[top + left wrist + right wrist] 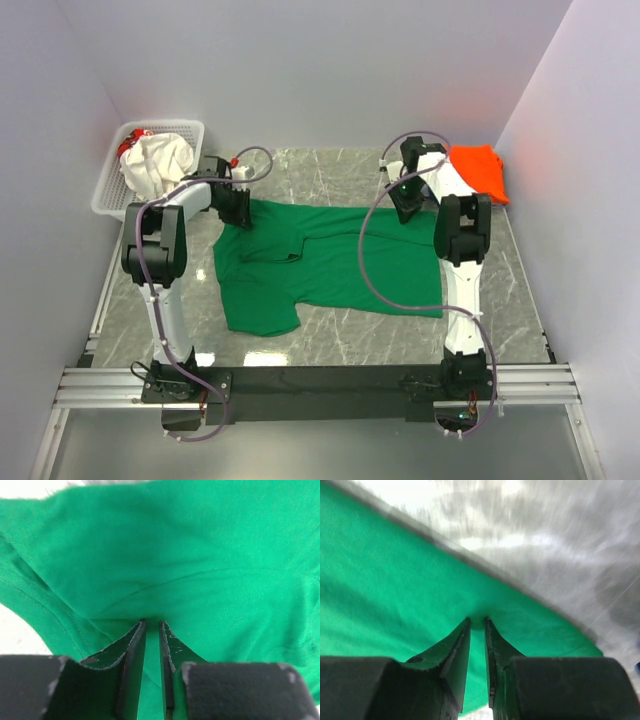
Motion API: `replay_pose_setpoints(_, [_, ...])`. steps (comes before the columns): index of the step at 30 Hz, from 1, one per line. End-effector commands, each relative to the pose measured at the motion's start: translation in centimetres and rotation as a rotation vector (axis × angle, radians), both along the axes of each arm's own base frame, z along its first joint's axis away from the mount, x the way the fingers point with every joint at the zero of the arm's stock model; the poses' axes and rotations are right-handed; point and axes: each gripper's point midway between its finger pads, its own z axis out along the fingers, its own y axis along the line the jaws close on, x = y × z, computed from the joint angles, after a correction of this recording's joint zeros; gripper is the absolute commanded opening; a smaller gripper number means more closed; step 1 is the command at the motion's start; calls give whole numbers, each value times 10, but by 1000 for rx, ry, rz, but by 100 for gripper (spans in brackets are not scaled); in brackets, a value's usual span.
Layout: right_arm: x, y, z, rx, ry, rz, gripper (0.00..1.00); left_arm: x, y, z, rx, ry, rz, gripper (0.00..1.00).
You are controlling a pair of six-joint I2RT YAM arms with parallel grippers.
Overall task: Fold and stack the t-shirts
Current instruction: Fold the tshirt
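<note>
A dark green t-shirt (330, 262) lies spread on the marble table, partly folded over itself. My left gripper (238, 212) is slightly open at the shirt's far left corner; in the left wrist view green cloth (165, 565) lies under the fingertips (136, 635). My right gripper (404, 207) is slightly open at the shirt's far right edge; the right wrist view shows the green cloth (395, 595) lying under the tips. An orange t-shirt (478, 170) lies folded at the far right. A cream-white shirt (158, 160) lies crumpled in the basket. The blue shirt is out of view.
A white lattice basket (112, 185) stands at the far left corner, with something red (132, 143) beside the white shirt in it. Grey walls close in the table on three sides. Bare marble (560, 540) shows beyond the shirt's edge.
</note>
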Motion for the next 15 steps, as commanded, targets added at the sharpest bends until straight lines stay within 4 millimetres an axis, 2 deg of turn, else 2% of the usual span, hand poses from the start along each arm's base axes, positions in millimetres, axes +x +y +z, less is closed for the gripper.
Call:
replay_pose_setpoints(1, [17, 7, -7, -42, -29, 4, 25, 15, 9, 2, -18, -26, 66, 24])
replay_pose_setpoints(4, [30, 8, -4, -91, -69, 13, 24, 22, 28, -8, -2, -9, 147, 23])
replay_pose_setpoints(6, [37, 15, -5, -112, -92, 39, 25, 27, 40, -15, -2, 7, 190, 24])
replay_pose_setpoints(8, [54, 21, 5, -134, -156, 54, 25, 32, 46, -22, -26, 29, 219, 24])
replay_pose_setpoints(9, [60, 25, 1, -142, -167, 64, 26, 34, 45, -23, -34, 36, 225, 25])
replay_pose_setpoints(10, [75, 28, 10, -154, -227, 64, 26, 40, 43, -20, -47, 28, 224, 26])
replay_pose_setpoints(11, [82, 27, 11, -186, -257, 62, 26, 43, 53, -23, -79, 40, 238, 28])
replay_pose_setpoints(12, [94, 33, 14, -196, -313, 72, 27, 50, 51, -14, -106, 20, 220, 30])
replay_pose_setpoints(14, [102, 37, 21, -207, -362, 71, 27, 58, 49, 3, -146, -25, 188, 33])
replay_pose_setpoints(15, [106, 40, 36, -204, -401, 68, 30, 60, 42, 17, -194, -48, 149, 35])
